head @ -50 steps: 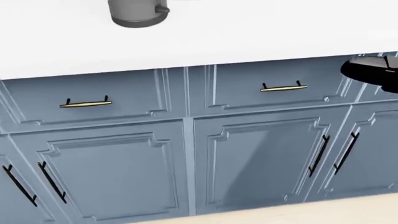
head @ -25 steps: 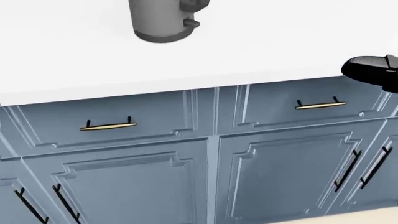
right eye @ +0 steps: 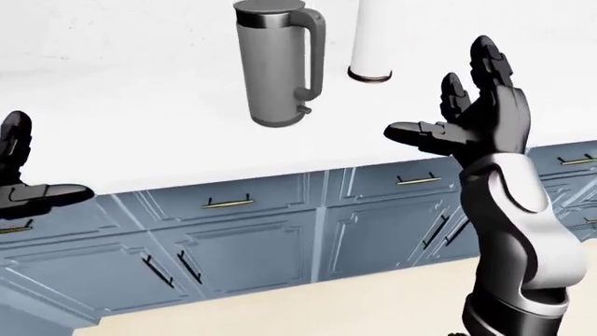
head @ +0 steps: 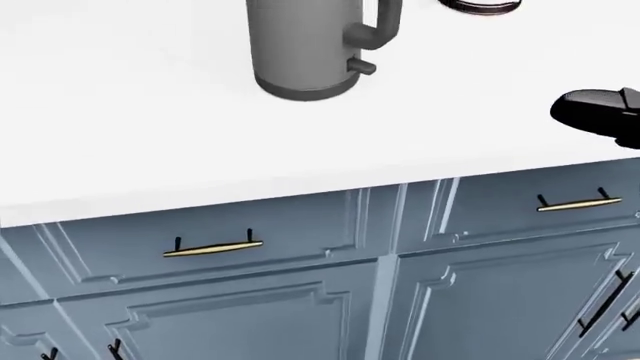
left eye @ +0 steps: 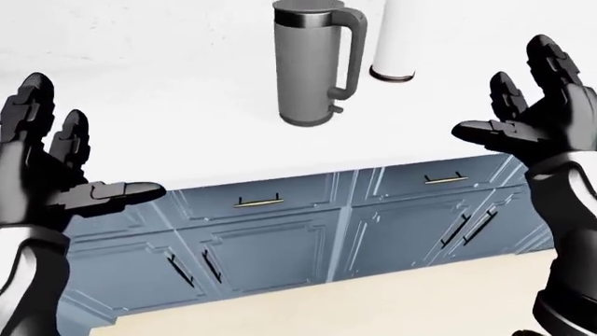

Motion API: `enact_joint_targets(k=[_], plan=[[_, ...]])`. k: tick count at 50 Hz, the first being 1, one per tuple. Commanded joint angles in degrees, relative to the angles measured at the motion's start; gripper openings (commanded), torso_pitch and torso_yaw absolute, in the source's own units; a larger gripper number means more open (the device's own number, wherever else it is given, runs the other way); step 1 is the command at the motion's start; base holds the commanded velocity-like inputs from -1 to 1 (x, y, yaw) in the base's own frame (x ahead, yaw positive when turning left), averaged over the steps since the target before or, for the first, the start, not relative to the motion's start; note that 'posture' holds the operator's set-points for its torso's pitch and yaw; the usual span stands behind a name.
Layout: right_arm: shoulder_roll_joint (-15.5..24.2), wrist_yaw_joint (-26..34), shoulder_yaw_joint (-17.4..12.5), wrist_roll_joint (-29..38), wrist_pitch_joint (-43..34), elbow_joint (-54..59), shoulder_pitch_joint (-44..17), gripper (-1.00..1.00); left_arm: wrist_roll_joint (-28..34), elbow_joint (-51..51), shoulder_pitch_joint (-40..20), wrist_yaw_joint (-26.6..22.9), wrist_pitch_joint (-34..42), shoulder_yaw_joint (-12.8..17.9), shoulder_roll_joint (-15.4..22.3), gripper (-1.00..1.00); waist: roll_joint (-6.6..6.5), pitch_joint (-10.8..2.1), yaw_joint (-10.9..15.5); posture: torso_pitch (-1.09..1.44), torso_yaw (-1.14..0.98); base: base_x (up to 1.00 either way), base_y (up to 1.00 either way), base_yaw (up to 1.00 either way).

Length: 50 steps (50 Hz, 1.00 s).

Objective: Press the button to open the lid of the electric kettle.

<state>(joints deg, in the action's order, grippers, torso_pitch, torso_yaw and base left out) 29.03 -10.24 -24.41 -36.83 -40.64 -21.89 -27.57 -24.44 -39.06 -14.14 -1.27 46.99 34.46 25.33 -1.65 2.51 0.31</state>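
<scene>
- Left-eye view gives us the widest look: the white counter [left eye: 140, 105] fills the upper part, and blue cabinets [left eye: 280, 245] run below it, down to a pale floor.
- The electric kettle [left eye: 310, 66], grey and tall, stands upright on the counter toward the top centre, its handle [left eye: 353, 52] turned to the view's right. A white cylinder [left eye: 399, 42] with a dark base stands just beside it, to the right.
- The kettle's lid [left eye: 308, 12] looks shut. We cannot make out the button itself; we judge it sits near the top of the handle.
- Our left hand [left eye: 47, 168] is raised at the view's left, fingers spread, holding nothing.
- Our right hand [right eye: 476, 122] is raised at the right, likewise released and empty, well apart from the kettle.
- To do this step well, we judge we should close in on the counter first, since both hands hang short of its edge. Then we would bring the right hand over the handle top and press down with one fingertip, keeping the push vertical so the tall kettle does not tip or slide.
- No brand, label or writing can be read on anything.
</scene>
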Motion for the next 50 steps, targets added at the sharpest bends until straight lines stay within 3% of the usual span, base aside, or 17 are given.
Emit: enact_joint_targets(k=[1,6,9,11,13,18,20,22,25,33,36,37,39,45,47,49,50], plan=[[1.14,-0.14,-1.06,0.07,2.18,-1.73,-1.65,1.00,-0.32,-1.49,-1.13,-0.12,-1.78,0.37,0.82,1.00,-0.48,-0.91,-0.11,0.00,0.00,0.16,0.00,0.00],[1.17,-0.07,-1.01,0.14,2.45,-1.45,-1.55,1.00,-0.49,-1.55,-1.18,-0.08,-1.63,0.46,0.98,1.00,1.75,-1.04,0.36,0.00,0.00,0.17,0.00,0.00],[1.15,-0.12,-0.99,0.07,2.43,-1.46,-1.57,1.00,-0.54,-1.58,-1.21,-0.06,-1.56,0.54,1.08,1.00,5.03,-1.61,0.71,0.00,0.00,0.17,0.00,0.00],[1.24,-0.14,-1.08,0.04,2.46,-1.31,-1.64,1.00,-0.57,-1.63,-1.19,-0.04,-1.53,0.55,1.09,1.00,3.76,-1.04,0.15,0.00,0.00,0.16,0.00,0.00],[1.36,-0.15,-1.18,-0.02,2.57,-0.97,-1.74,1.00,-0.64,-1.68,-1.22,0.00,-1.44,0.59,1.13,1.00,4.41,-0.72,-0.06,0.00,0.00,0.18,0.00,0.00],[1.46,-0.21,-1.10,-0.07,2.70,-0.94,-1.75,1.00,-0.84,-1.76,-1.30,0.00,-1.27,0.84,1.32,1.00,1.98,-0.28,-0.57,0.00,0.00,0.17,0.00,0.00],[1.48,-0.25,-1.14,-0.16,2.66,-0.96,-1.77,1.00,-0.89,-1.78,-1.29,0.01,-1.26,0.88,1.35,1.00,0.39,-0.04,-0.86,0.00,0.00,0.18,0.00,0.00],[1.53,-0.29,-1.14,-0.20,2.68,-1.02,-1.79,1.00,-0.90,-1.72,-1.36,0.04,-1.25,0.86,1.45,1.00,-2.72,-1.13,-1.14,0.00,0.00,0.17,0.00,0.00],[1.56,-0.33,-1.16,-0.28,2.63,-1.07,-1.79,1.00,-0.97,-1.75,-1.41,0.10,-1.19,0.86,1.48,1.00,-2.48,-0.74,-0.56,0.00,0.00,0.17,0.00,0.00],[1.96,-0.40,-1.38,-0.57,2.64,-0.78,-1.99,1.00,-1.10,-1.83,-1.54,0.24,-1.04,0.87,1.65,1.00,1.95,-0.52,0.37,0.00,0.00,0.17,0.00,0.00],[2.14,-0.55,-1.44,-0.81,2.51,-0.88,-2.12,1.00,-1.18,-1.83,-1.64,0.32,-0.99,0.86,1.71,1.00,6.80,-1.75,0.39,0.00,0.00,0.18,0.00,0.00],[2.15,-0.59,-1.45,-0.85,2.53,-0.86,-2.12,1.00,-1.30,-1.88,-1.74,0.37,-0.83,0.94,1.80,1.00,3.82,-0.85,-0.18,0.00,0.00,0.16,0.00,0.00],[2.16,-0.66,-1.45,-0.93,2.49,-0.99,-2.05,1.00,-1.33,-1.93,-1.72,0.40,-0.84,0.89,1.82,1.00,4.88,-1.03,-0.26,0.00,0.00,0.17,0.00,0.00],[2.14,-0.53,-1.35,-0.83,2.66,-0.89,-1.98,1.00,-1.32,-1.87,-1.63,0.43,-0.97,0.92,1.85,1.00,1.69,-0.16,-0.59,0.00,0.00,0.18,0.00,0.00],[2.19,-0.54,-1.36,-0.85,2.58,-0.91,-2.00,1.00,-1.28,-1.87,-1.63,0.45,-1.01,0.89,1.85,1.00,-0.33,-0.39,-0.91,0.00,0.00,0.18,0.00,0.00],[2.24,-0.57,-1.38,-0.92,2.49,-1.02,-2.03,1.00,-1.31,-1.90,-1.64,0.46,-0.97,0.95,1.87,1.00,-3.99,-1.56,-1.04,0.00,0.00,0.17,0.00,0.00],[2.25,-0.59,-1.40,-0.96,2.46,-1.02,-2.06,1.00,-1.34,-1.93,-1.65,0.47,-0.93,0.97,1.89,1.00,-1.46,-1.12,-0.43,0.00,0.00,0.17,0.00,0.00]])
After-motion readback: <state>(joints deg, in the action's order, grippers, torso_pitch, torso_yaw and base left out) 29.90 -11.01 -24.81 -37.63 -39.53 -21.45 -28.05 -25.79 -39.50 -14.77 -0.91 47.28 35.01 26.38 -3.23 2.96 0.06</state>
